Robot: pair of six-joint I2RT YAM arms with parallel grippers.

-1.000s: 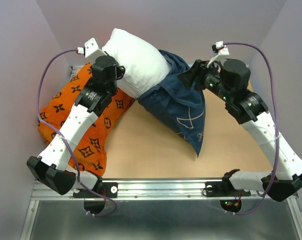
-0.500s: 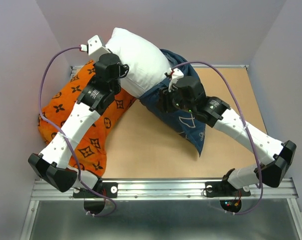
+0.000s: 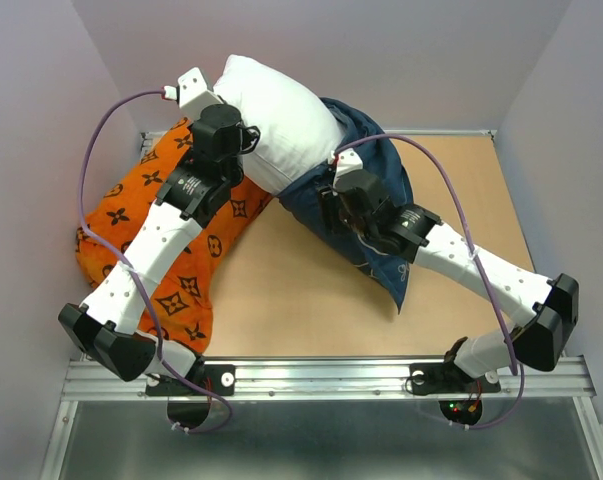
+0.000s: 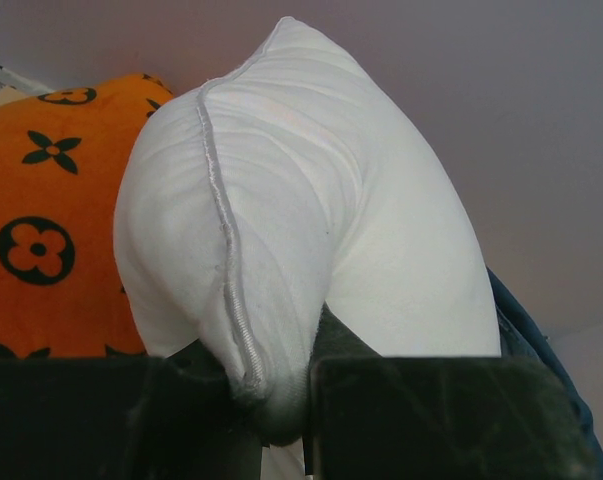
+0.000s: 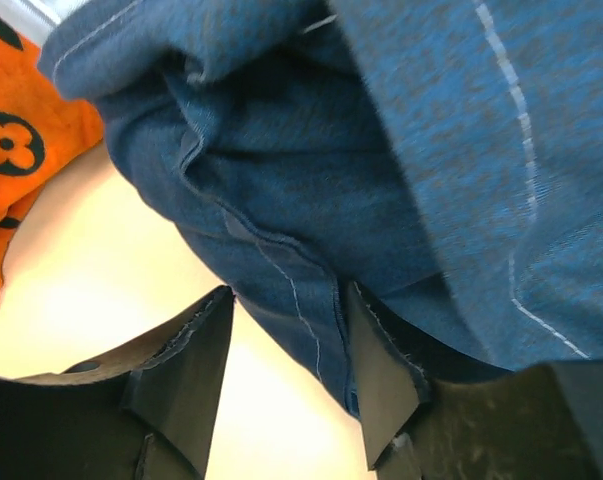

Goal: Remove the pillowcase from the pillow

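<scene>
At the far left of the table (image 3: 281,290) lies an orange cushion (image 3: 111,215) with black flower motifs, and the left arm stretches over it toward the back wall. The left gripper (image 4: 281,400) is pressed together on the pillow (image 3: 276,120). In the left wrist view its dark fingers (image 4: 401,415) pinch a fold of plain white fabric right at the stitched seam, and the pillow bulges up above them. From the top external view the pillow is plump and held up off the table near the back left, tilted, with its bare white end toward the back wall and its lower right end tucked into the pillowcase (image 3: 381,160). The pillowcase, navy blue with thin white line drawings, covers only that end. The rest of it sags loose and bunched down onto the middle of the table, tapering to a corner that points toward the near edge. The right arm reaches in from the right across this loose cloth. The right gripper (image 5: 286,385) is spread, and the right wrist view shows its two fingers (image 5: 186,365) apart, with the hemmed edge of the pillowcase hanging in the gap, close against the right finger, above the bare tabletop. A corner of the orange cushion shows at that view's left edge.
</scene>
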